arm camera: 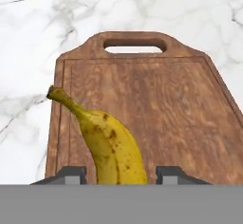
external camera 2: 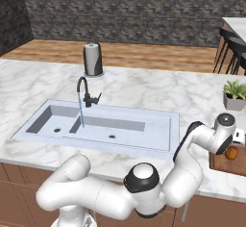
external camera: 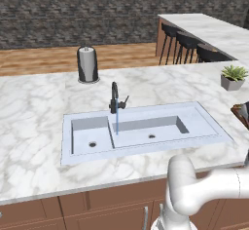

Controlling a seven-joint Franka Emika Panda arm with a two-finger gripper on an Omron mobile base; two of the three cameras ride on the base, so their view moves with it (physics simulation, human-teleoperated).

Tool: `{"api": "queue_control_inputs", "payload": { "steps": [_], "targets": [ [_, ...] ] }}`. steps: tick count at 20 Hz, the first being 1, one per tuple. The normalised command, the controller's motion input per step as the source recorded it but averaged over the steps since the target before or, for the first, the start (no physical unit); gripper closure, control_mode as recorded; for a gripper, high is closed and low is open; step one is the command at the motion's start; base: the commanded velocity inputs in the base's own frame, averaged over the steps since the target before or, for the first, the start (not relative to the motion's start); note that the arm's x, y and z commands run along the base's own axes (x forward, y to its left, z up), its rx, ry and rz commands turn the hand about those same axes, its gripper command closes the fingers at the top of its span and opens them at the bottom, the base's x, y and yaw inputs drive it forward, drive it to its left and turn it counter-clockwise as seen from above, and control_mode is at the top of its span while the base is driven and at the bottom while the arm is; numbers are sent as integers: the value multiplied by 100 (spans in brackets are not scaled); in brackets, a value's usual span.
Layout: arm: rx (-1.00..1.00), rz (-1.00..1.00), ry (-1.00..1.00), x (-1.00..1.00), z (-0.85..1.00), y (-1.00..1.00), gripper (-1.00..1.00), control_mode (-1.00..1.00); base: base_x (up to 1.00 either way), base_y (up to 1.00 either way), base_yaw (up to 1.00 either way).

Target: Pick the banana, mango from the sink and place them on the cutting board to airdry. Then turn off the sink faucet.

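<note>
One banana on the board, pincer loose around it

Two dark tips of the gripper [arm camera: 122,173] stand either side of the banana [arm camera: 111,147], with a thin gap on each side. The jaws are wide open and not pinching. Banana lies flat on the cutting board [arm camera: 152,104], fat end between the tips, stem pointing away toward the board's left rim and just reaching it. Spotted yellow skin, brown stem tip. Right half of the board is bare wood. Its raised rim runs all round, and the handle slot is at the far end.

From the right base view the arm reaches low and right to the board, which sits on the marble counter [external camera: 34,107] well right of the sink [external camera: 194,126]. A small orange-red round thing [external camera 2: 232,153] sits on the board just beside the hand. It's likely the mango, too small to be sure.

Sink has two basins, the smaller on the left, with a round drain in each. A blue stream from the sink faucet [external camera: 115,97] drops into the larger basin just beside the divider. The faucet stands at the back rim with its lever out to the side.

Wide bare marble lies left of and behind the sink. Potted plant [external camera: 233,77] is behind the board, near the counter's right end. Paper-towel holder [external camera: 88,64] is near the far edge, behind the faucet. Bar stools [external camera: 185,41] are beyond, at a second counter.
</note>
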Motion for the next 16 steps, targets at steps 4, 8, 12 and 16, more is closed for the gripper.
{"api": "queue_control_inputs", "payload": {
  "steps": [4,8,12,16],
  "targets": [
    [0,1,0,16,-15,-14,-100,-100,0,0,0],
    [0,1,0,7,-3,-13,-100,-100,0,0,0],
    [0,0,-2,0,18,-7,-100,-100,0,0,0],
    [0,0,-2,-22,77,1,-100,-100,0,0,0]
  ]
}}
